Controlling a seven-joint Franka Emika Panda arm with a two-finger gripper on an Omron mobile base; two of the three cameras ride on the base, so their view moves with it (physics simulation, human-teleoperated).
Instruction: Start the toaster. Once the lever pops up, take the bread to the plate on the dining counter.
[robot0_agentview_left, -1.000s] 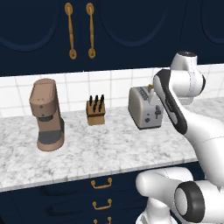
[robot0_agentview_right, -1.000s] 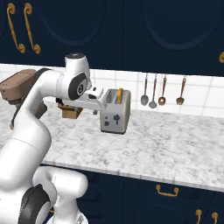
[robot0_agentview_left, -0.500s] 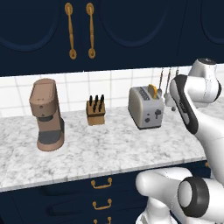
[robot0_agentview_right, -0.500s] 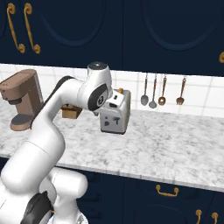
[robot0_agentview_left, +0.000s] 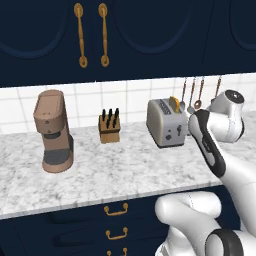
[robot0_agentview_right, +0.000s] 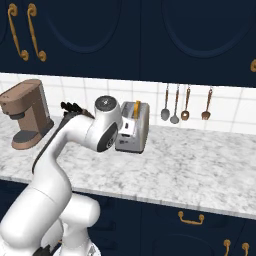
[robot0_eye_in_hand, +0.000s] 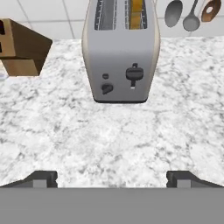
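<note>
So in the hand view, the knife block (robot0_eye_in_hand: 24, 48) sat at upper left, then the toaster (robot0_eye_in_hand: 121, 57) at top centre with the bread (robot0_eye_in_hand: 136, 15) sticking up in its right slot and the lever (robot0_eye_in_hand: 134, 73) on the front face. Gripper (robot0_eye_in_hand: 112, 179) was spread wide at the bottom, holding nothing.

Kitchen: marble worktop (robot0_agentview_left: 100, 170), navy cabinets (robot0_agentview_left: 150, 35), toaster (robot0_agentview_left: 165, 122), coffee machine (robot0_agentview_left: 52, 131), hanging utensils (robot0_agentview_right: 185, 102).
</note>
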